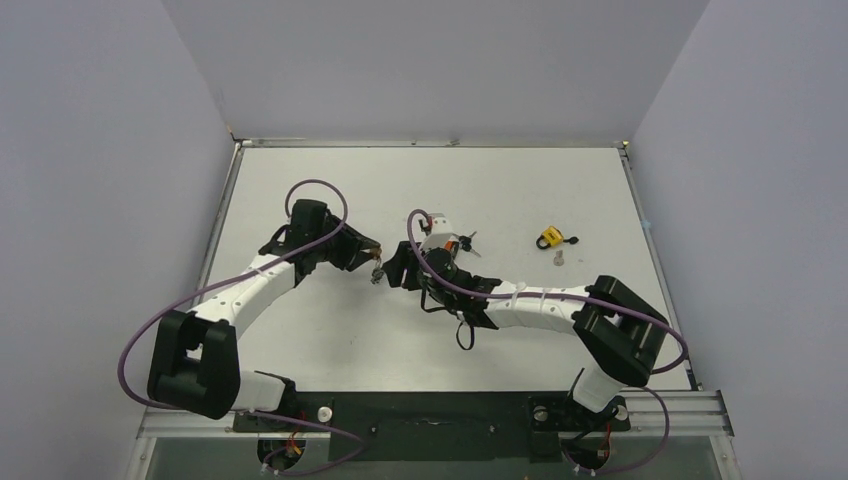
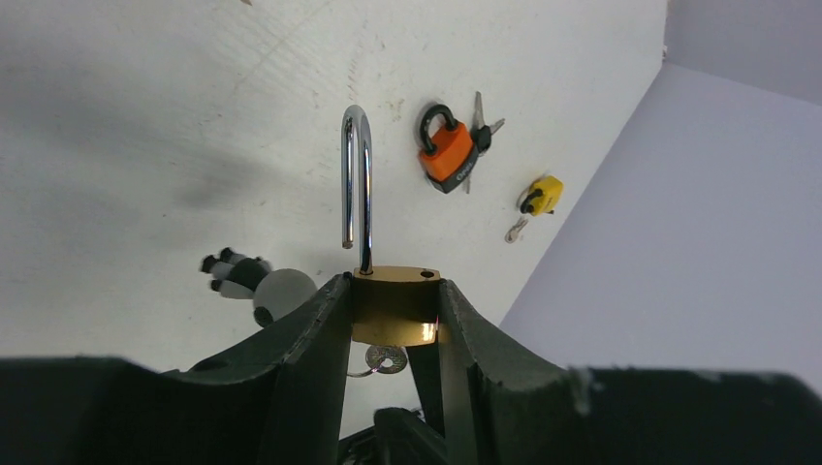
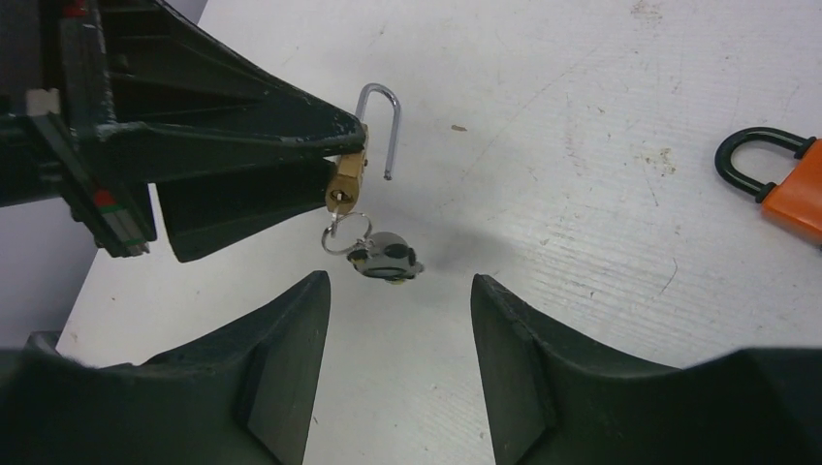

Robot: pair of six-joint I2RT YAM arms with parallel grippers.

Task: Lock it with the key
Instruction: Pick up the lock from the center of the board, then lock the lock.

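Note:
My left gripper (image 2: pixel 393 291) is shut on a small brass padlock (image 2: pixel 395 302) and holds it above the table. Its silver shackle (image 2: pixel 357 184) is open and swung free. A key (image 2: pixel 391 359) sits in the bottom of the lock, with a ring and a grey fob (image 3: pixel 388 258) hanging from it. In the right wrist view the padlock (image 3: pixel 347 179) is just ahead and to the left. My right gripper (image 3: pixel 399 291) is open and empty, facing the hanging fob. In the top view the two grippers meet near the padlock (image 1: pixel 377 270).
An orange and black padlock (image 2: pixel 447 153) with keys lies on the table beyond the held lock; it also shows in the right wrist view (image 3: pixel 785 179). A small yellow padlock (image 1: pixel 548 238) with a key lies farther right. The hanging fob is a small panda figure (image 2: pixel 254 283).

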